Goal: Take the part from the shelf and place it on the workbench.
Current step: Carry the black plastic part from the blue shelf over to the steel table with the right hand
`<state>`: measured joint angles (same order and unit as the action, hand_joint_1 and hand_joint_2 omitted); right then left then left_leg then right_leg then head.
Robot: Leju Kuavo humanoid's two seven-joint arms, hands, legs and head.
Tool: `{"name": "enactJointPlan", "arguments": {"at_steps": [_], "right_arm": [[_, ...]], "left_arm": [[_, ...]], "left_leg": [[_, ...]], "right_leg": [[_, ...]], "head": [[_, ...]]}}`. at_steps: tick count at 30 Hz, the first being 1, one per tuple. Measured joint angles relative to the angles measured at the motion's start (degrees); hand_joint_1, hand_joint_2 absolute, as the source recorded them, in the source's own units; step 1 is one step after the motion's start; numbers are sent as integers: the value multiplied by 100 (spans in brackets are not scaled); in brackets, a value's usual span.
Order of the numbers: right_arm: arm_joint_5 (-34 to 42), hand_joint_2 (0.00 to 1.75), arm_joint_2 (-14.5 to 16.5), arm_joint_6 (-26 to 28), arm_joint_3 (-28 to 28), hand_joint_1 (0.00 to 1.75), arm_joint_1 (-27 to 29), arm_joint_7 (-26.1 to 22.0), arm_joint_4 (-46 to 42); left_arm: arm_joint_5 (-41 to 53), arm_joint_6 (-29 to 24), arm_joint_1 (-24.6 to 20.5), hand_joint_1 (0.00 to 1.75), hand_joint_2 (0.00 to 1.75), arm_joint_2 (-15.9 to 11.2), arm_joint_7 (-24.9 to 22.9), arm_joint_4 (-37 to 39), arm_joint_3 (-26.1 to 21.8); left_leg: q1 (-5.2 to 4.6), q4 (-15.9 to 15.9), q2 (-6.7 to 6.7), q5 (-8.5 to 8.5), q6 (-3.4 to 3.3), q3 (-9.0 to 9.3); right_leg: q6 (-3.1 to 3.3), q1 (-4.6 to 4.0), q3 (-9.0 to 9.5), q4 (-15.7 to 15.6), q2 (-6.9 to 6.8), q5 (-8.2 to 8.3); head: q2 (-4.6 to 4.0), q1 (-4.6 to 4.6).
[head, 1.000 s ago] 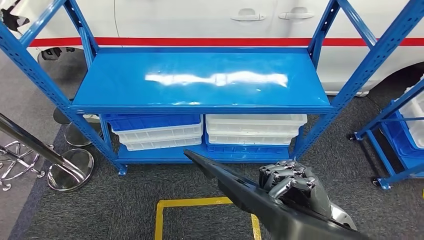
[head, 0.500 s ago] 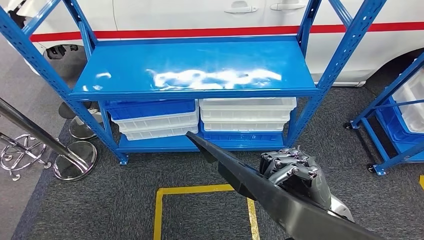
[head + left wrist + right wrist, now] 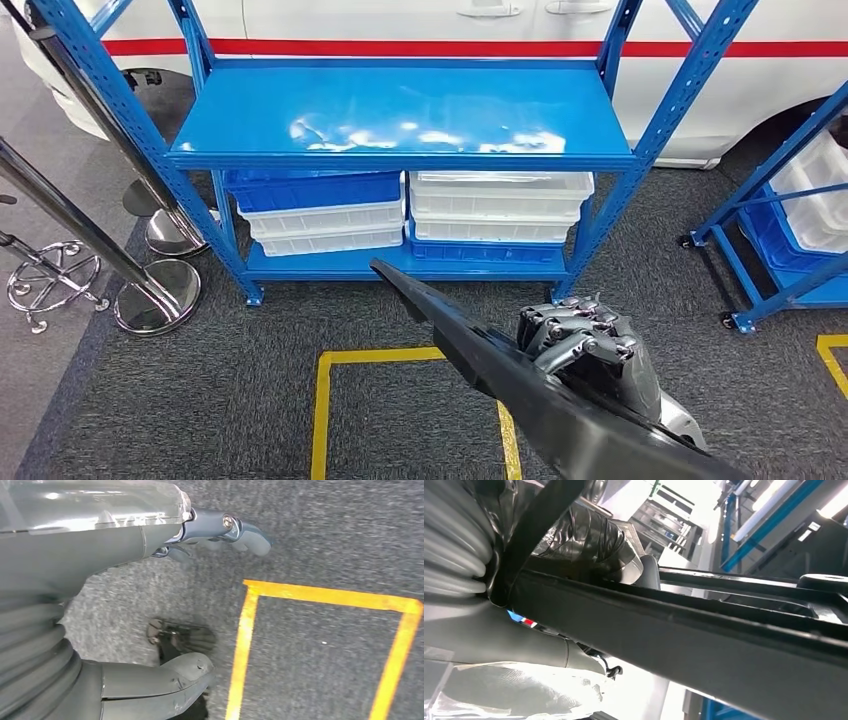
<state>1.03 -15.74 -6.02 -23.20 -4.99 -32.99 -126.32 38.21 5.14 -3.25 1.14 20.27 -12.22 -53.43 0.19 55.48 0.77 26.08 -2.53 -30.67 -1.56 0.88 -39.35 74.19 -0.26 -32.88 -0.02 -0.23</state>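
A long black plastic part [image 3: 500, 375] slants from the lower right toward the middle of the head view, its pointed tip over the carpet in front of the blue shelf [image 3: 400, 110]. My right hand [image 3: 585, 350] grips it from behind, fingers curled over its edge. In the right wrist view the same part [image 3: 704, 630] crosses the picture as a dark bar close to the camera. My left hand [image 3: 210, 535] hangs over the grey carpet, fingers apart and holding nothing. The shelf's top board is bare.
White and blue bins [image 3: 400, 210] are stacked on the shelf's lower level. Chrome stanchion bases [image 3: 155, 300] stand at the left. A second blue rack on casters [image 3: 790, 230] stands at the right. Yellow floor tape [image 3: 330, 400] marks a box on the carpet. A white car [image 3: 420, 20] is parked behind.
The whole view has shifted: the shelf now sits higher and farther off, so the camera has moved back. The part stays in my right hand at the same spot in the picture.
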Motion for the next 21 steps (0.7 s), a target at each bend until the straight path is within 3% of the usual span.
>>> {"name": "enactJointPlan", "arguments": {"at_steps": [1, 2, 3, 5, 6, 8, 9, 10, 12, 13, 14, 16, 18, 20, 21], "right_arm": [[-5, 175, 0, 1, -4, 173, 2, 1, 1], [-9, 175, 0, 1, -9, 173, 2, 1, 0], [-11, 175, 0, 1, -12, 173, -1, 1, -1], [-17, 175, 0, 4, -14, 173, -6, 1, -3], [-21, 175, 0, 9, -14, 173, -7, 1, -3], [-32, 175, 0, 25, -15, 173, -8, 8, -2], [-40, 175, 0, 41, -16, 173, -10, 12, -2], [-54, 175, 1, 62, -16, 173, -12, 17, -1], [-98, 175, 1, 107, -17, 173, -13, 19, 0], [-127, 175, 2, 126, -20, 173, -12, 20, 1], [-159, 175, 1, 145, -27, 173, -11, 18, 1], [-221, 175, 1, 179, -55, 173, -18, 19, 1], [-249, 175, 1, 184, -102, 173, -47, 33, 1], [-218, 175, 2, 134, -158, 173, -124, 69, 8], [-195, 175, 2, 104, -185, 173, -172, 91, 17]], "left_arm": [[8, 0, 1, 0, 175, 1, -4, 0, -1], [11, 1, 1, 0, 175, 3, -7, 0, -1], [14, 1, 1, 0, 175, 6, -10, 0, -1], [15, 2, 2, 0, 175, 13, -14, 0, -1], [17, 2, 2, 0, 175, 17, -15, 0, 0], [28, 3, 11, 0, 175, 22, -16, 0, 0], [36, 3, 18, 0, 175, 26, -16, 0, 0], [46, 2, 26, 0, 175, 30, -16, 0, -1], [73, -16, 28, 0, 175, 36, -17, 0, -1], [91, -36, 28, 0, 175, 37, -24, 0, -1], [110, -67, 27, 0, 175, 38, -43, 0, -1], [117, -159, 24, 0, 175, 37, -164, 0, -5], [97, -300, 10, 0, 175, 15, -475, 0, -32], [120, -483, -5, 0, 175, -35, -1017, 0, -77], [161, -584, -10, 0, 175, -68, -1330, 0, -99]], "left_leg": [[1, 49, 0, -40, 14, -103], [2, 97, -2, -75, 31, -191], [-3, 141, -6, -107, 54, -266], [-10, 196, -13, -177, 114, -358], [-10, 199, -14, -219, 149, -380], [-3, 195, -20, -277, 223, -416], [3, 244, -27, -196, 261, -455], [10, 380, -35, -16, 298, -519], [37, 977, -42, 532, 368, -709], [47, 1345, -42, 721, 395, -796], [54, 1645, -42, 769, 417, -843], [62, 1752, -42, 506, 430, -715], [60, 1119, -67, 242, 392, -218], [45, 326, -145, 308, 321, 298], [35, 98, -173, 387, 289, 426]], "right_leg": [[1, 2, 155, -99, 0, 171], [12, 3, 410, -394, 0, 324], [33, -6, 705, -797, 1, 372], [97, -36, 1149, -1493, 3, 279], [132, -57, 1219, -1651, 5, 222], [216, -50, 1174, -1725, -5, 290], [266, -38, 1127, -1740, -14, 352], [314, -23, 1067, -1758, -24, 413], [372, -23, 916, -1753, -34, 520], [380, -26, 836, -1744, -36, 569], [376, -28, 756, -1731, -38, 622], [356, -27, 608, -1693, -41, 712], [322, -27, 491, -1647, -30, 782], [263, -36, 419, -1608, 5, 848], [227, -39, 396, -1602, 26, 885]], "head": [[0, -1], [0, -1], [0, -1], [0, -2], [0, -2], [0, -3], [0, -3], [0, -3], [0, -3], [0, -3], [0, -3], [0, -3], [0, -3], [0, -3], [0, -2]]}}
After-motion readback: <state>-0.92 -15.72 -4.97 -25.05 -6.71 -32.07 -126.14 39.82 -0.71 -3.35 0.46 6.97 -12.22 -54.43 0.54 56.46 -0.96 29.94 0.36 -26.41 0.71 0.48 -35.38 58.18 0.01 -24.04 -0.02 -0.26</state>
